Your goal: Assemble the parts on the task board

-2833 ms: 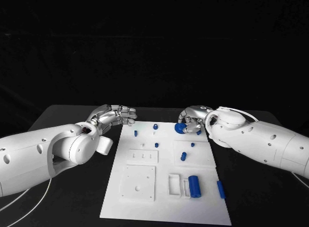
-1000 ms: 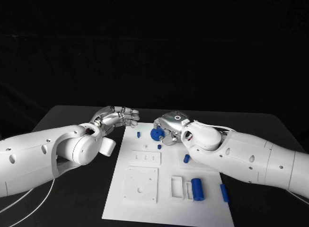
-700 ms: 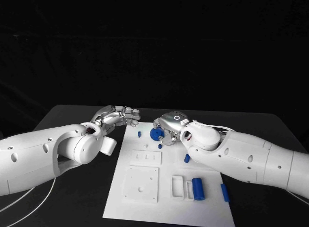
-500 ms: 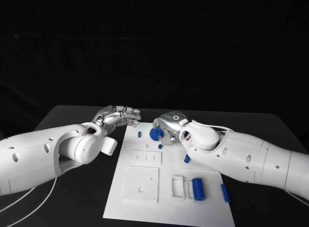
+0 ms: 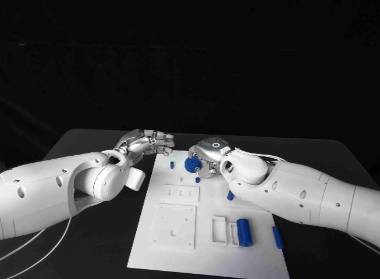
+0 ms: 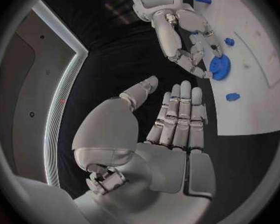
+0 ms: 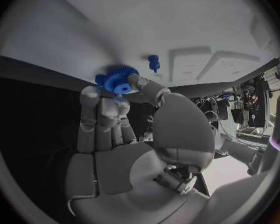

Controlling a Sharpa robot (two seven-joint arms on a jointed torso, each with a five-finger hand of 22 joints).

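My right hand pinches a blue gear between thumb and fingertips, low over the far end of the white task board. The right wrist view shows the gear at the board's edge, with a small blue peg standing close by. My left hand hovers beside the board's far left corner, fingers straight and holding nothing. From the left wrist view, that hand faces my right hand and the gear.
More blue parts are on the board: a peg near the gear, a small peg, a short piece, a cylinder in a slot and a bar at the right edge. Black table surrounds the board.
My right hand has carried the gear from the board's far right to its far middle left. Over the last second it has barely moved. The left hand has stayed put.
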